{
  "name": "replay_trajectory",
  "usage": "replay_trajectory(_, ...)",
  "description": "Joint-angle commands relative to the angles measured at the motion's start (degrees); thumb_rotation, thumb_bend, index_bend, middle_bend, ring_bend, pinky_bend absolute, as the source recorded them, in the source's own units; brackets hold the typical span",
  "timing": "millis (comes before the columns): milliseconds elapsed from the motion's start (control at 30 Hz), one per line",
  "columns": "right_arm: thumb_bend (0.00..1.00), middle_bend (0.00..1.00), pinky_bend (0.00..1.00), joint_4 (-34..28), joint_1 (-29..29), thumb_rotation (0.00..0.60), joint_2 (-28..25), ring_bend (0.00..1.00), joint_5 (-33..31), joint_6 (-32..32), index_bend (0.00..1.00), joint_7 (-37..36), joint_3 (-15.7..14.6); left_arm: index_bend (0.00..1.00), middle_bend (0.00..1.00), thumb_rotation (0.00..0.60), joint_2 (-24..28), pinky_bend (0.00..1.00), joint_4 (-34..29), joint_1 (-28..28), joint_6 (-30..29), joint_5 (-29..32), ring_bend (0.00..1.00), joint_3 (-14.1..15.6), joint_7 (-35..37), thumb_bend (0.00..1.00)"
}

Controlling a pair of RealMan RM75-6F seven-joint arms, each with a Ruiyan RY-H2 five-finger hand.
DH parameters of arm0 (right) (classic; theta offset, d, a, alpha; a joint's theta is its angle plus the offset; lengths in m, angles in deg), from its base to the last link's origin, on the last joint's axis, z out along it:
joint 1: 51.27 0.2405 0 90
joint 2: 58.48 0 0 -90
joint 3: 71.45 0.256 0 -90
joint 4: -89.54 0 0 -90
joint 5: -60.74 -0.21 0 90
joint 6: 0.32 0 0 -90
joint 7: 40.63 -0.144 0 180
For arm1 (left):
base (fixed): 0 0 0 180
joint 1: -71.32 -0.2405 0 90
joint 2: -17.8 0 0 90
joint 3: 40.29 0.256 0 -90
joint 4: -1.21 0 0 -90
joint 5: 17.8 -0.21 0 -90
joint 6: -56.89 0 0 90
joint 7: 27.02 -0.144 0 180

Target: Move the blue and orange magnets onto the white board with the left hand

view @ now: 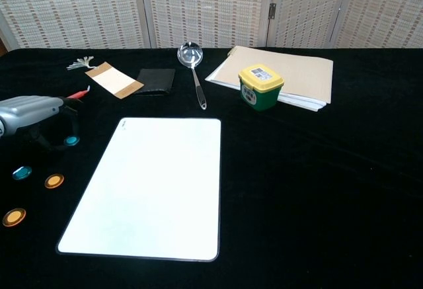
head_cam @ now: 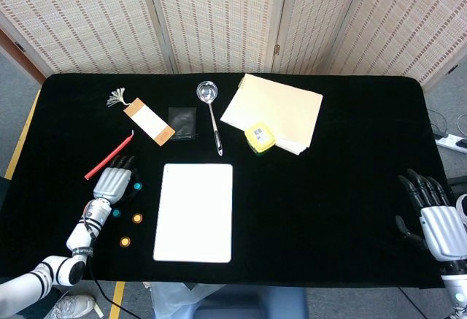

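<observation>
— What lay along the back of the black-draped counter?

— A tasselled bookmark sat at the left, a black wallet just beside it, and a red candle lay nearer the front.

— And toward the middle?

— A steel ladle pointed its handle forward. To its right a manila folder rested on white papers, with a green tub under a yellow lid at its near edge. Woven screens stood behind.
</observation>
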Motion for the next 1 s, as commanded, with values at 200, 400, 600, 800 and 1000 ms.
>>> replay_trajectory(200,0.46,0.0,0.0,-0.37,-0.37,0.6,-0.26,0.0,0.02,0.51,0.0,0.2,-0.02,0.48,0.1,0.6,-0.47,0.0,0.97,0.25,0.59,0.44,0.0,0.15,0.66,0.39)
replay_trajectory(400,0.46,0.0,0.0,-0.51,-0.58,0.6,-0.32,0.0,0.18,0.8,0.0,0.17,-0.07,0.5,0.1,0.6,-0.78,0.0,1.4,0.38,0.85,0.45,0.0,0.28,1.35,0.39)
replay_trajectory(600,0.46,0.0,0.0,-0.45,-0.69,0.6,-0.3,0.0,0.26,1.08,0.0,0.05,0.03,0.52,0.1,0.6,-0.52,0.0,1.22,0.4,0.47,0.05,0.0,0.31,2.13,0.4)
replay_trajectory(800,0.46,0.0,0.0,-0.24,-0.73,0.6,-0.23,0.0,0.33,1.15,0.0,-0.16,0.06,0.53,0.1,0.6,1.05,0.0,-1.63,0.38,-1.18,-0.8,0.0,0.1,1.93,0.41)
replay_trajectory(1000,0.46,0.0,0.0,0.28,-0.88,0.6,-0.19,0.0,0.17,1.17,0.0,-0.72,0.04,0.53,0.1,0.6,2.48,0.0,-6.78,0.92,-3.12,-1.97,0.0,-0.25,0.41,0.41)
